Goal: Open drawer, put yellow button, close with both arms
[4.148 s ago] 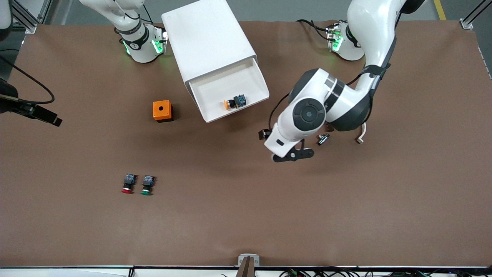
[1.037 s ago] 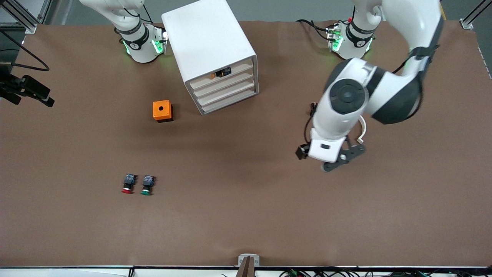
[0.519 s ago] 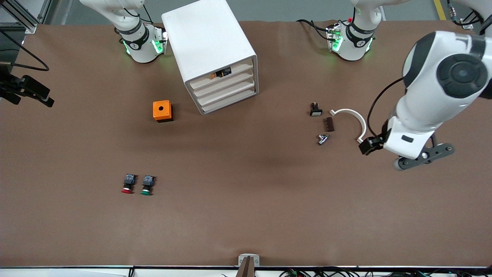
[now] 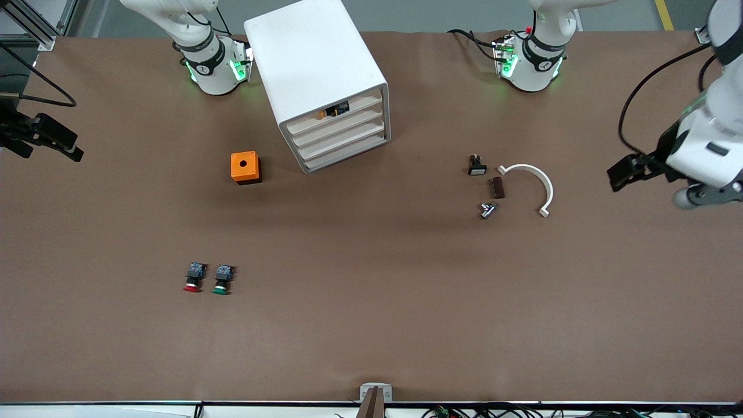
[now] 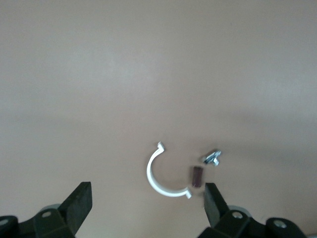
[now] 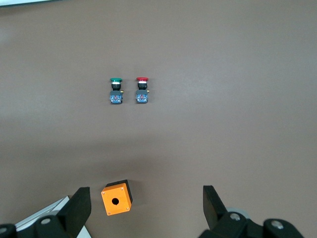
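The white cabinet [image 4: 316, 69] stands between the arm bases, and all its drawers are pushed in. The uppermost drawer [image 4: 354, 108] is shut. The yellow button [image 4: 331, 111] shows through the slot above its front, inside it. My left gripper [image 4: 705, 194] is up in the air over the left arm's end of the table. In the left wrist view it [image 5: 147, 203] is open and empty. My right gripper [image 6: 146, 208] is open and empty, high over the right arm's end of the table.
The orange box [image 4: 245, 167] sits nearer the front camera than the cabinet. A red-capped button [image 4: 193, 277] and a green-capped one [image 4: 222, 278] lie side by side nearer still. A white half ring [image 4: 537, 180], a brown block [image 4: 497, 187], a metal bit [image 4: 487, 209] and a black part [image 4: 476, 166] lie toward the left arm's end.
The uppermost drawer, open 4.1 s ago with the yellow button in it, is now shut. My left arm has swung off toward its end of the table, uncovering the small parts.
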